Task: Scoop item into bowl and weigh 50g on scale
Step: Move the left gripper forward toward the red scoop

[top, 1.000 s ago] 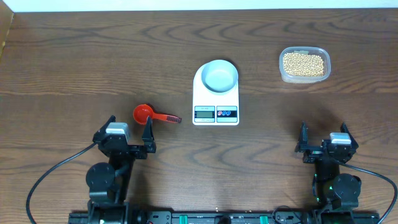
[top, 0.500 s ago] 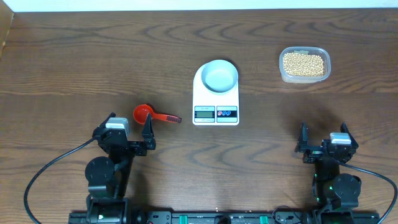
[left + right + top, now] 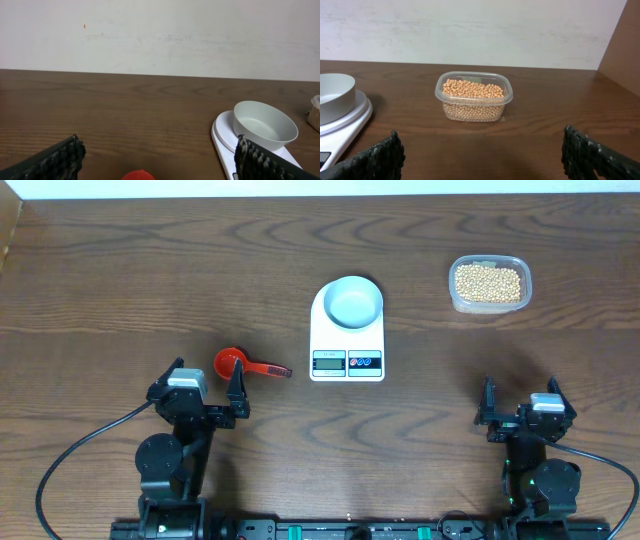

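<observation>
Dark wood grain runs across the table [image 3: 120, 270] that both my arms face. My left gripper [image 3: 207, 383] sits at the near left with its jaws spread wide and empty. In my left wrist view its two black ribbed fingers [image 3: 55, 159] frame mostly bare tabletop.

Just beyond that gripper lies a red measuring scoop [image 3: 240, 363]. Its round cup is to the left and its handle points right, toward the scale [image 3: 322, 330]. From my left wrist only the scoop's red top edge shows, low between the fingers.

The white digital scale stands at the middle of the table. Its grey display [image 3: 329, 361] and two round buttons [image 3: 365, 361] are on its near edge, but the reading is too small for me to tell. The pale blue-white bowl [image 3: 355, 302] sits upright on the far part of the scale's platform, and its inside is bare.

The soybeans [image 3: 488, 281] are all in a clear plastic tub [image 3: 455, 298] at the far right, well apart from the scale and bowl. They fill the tub nearly to its rim.

My right gripper [image 3: 520, 386] sits at the near right, also fully spread and holding nothing. In my right wrist view the tub is straight ahead between the fingers [image 3: 375, 160], with the scale and bowl at the left edge. A plain white wall [image 3: 470, 25] stands behind the table.
</observation>
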You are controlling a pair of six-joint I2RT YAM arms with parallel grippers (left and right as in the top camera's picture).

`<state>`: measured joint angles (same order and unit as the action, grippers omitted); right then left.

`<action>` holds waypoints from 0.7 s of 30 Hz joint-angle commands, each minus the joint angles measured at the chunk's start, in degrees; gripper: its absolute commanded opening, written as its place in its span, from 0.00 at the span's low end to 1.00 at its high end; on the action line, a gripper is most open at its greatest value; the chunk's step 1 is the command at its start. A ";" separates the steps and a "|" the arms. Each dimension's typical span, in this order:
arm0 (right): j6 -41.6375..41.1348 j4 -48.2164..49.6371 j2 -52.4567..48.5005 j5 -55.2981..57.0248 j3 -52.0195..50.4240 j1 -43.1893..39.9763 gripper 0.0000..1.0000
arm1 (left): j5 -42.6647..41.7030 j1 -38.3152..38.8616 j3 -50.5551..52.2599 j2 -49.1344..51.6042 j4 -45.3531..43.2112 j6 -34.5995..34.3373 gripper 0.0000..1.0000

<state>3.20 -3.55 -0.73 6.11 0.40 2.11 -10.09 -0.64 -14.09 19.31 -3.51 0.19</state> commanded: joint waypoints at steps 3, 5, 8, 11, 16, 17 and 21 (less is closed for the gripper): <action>0.31 -0.07 -0.13 1.03 -0.07 -0.35 0.99 | 0.76 0.04 -3.02 0.04 -0.46 -0.26 0.98; 0.31 -0.07 -0.13 1.03 -0.07 -0.35 0.99 | 0.76 0.04 -3.87 0.04 -0.39 -0.26 0.98; 0.31 -0.07 -0.15 1.03 -0.07 -0.35 0.99 | 0.76 0.04 -5.20 0.07 0.46 -0.24 0.98; 0.31 -0.07 -0.13 1.03 -0.07 -0.35 0.99 | 0.76 0.04 -6.36 0.07 1.31 -0.26 0.98; 0.31 -0.09 -0.13 1.03 -0.07 -0.35 0.99 | 0.76 0.04 -6.40 0.07 1.70 -0.26 0.98; 0.31 -0.09 -0.15 1.03 -0.07 -0.35 0.99 | 0.76 0.04 -6.40 0.07 1.77 -0.28 0.98; 0.31 -0.07 -0.15 1.03 -0.07 -0.35 0.99 | 0.74 0.04 -6.40 0.11 2.71 -0.50 0.98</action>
<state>3.20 -3.55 -0.73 6.11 0.40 2.11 -10.09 -0.64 -19.18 19.35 -1.32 0.19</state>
